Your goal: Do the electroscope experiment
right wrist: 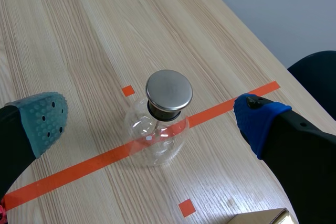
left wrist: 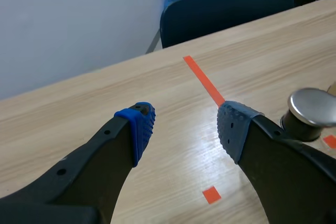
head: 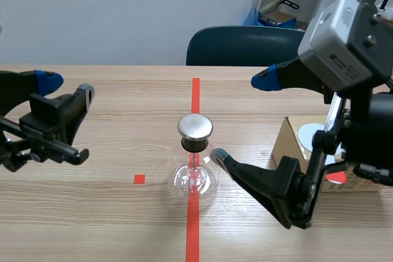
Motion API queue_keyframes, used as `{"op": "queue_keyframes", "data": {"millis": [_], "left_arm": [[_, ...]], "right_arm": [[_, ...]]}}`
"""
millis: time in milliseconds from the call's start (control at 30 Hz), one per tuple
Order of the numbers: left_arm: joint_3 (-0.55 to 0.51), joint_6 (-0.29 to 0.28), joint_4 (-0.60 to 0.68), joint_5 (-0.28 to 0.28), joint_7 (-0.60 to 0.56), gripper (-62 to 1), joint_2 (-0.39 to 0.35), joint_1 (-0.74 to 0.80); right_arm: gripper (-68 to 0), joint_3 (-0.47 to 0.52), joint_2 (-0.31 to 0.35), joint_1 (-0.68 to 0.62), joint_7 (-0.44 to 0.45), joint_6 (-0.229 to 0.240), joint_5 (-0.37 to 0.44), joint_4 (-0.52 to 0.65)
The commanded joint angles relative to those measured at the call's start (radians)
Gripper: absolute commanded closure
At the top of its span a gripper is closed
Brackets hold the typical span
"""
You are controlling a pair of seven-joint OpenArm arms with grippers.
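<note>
The electroscope, a round clear glass flask (head: 193, 177) with a black neck and a flat metal disc (head: 195, 126) on top, stands upright on the orange-red tape line at mid-table. My right gripper (head: 241, 118) hangs open just right of it and above table level. In the right wrist view the flask (right wrist: 155, 140) and the disc (right wrist: 169, 90) lie below, between the fingers of that gripper (right wrist: 152, 120), untouched. My left gripper (head: 66, 87) is open and holds nothing, well to the left. In its own view the left gripper (left wrist: 184, 125) has the disc (left wrist: 313, 107) off beside one finger.
A brown cardboard box (head: 293, 142) sits on the table right of the flask, partly behind my right arm; its corner (right wrist: 260, 217) shows in the right wrist view. A dark blue chair (head: 239, 44) stands at the far edge.
</note>
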Motion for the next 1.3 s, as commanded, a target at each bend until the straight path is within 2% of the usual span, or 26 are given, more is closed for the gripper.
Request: {"op": "queue_keyframes", "data": {"millis": [0,133,467,1033,1267], "left_arm": [[-0.001,0.002,0.004,0.001,-0.055,-30.2,-0.022,0.049],[-0.003,0.002,0.004,0.000,-0.146,-30.2,-0.064,0.123],[-0.003,0.006,0.006,0.000,-0.216,-30.2,-0.066,0.197],[-0.003,0.005,0.005,0.000,-0.203,-30.2,-0.065,0.196],[-0.003,0.005,0.005,0.001,-0.155,-30.2,-0.065,0.196]], "right_arm": [[-67.9,0.012,0.000,-0.002,0.011,0.000,0.011,0.013],[-67.9,0.012,0.000,-0.002,0.011,0.000,0.011,0.013],[-67.9,0.012,0.000,-0.002,0.014,0.000,0.011,0.013],[-67.9,0.012,0.000,-0.002,0.011,0.000,0.011,0.013],[-67.9,0.012,0.000,-0.002,0.014,0.000,0.011,0.013]]}}
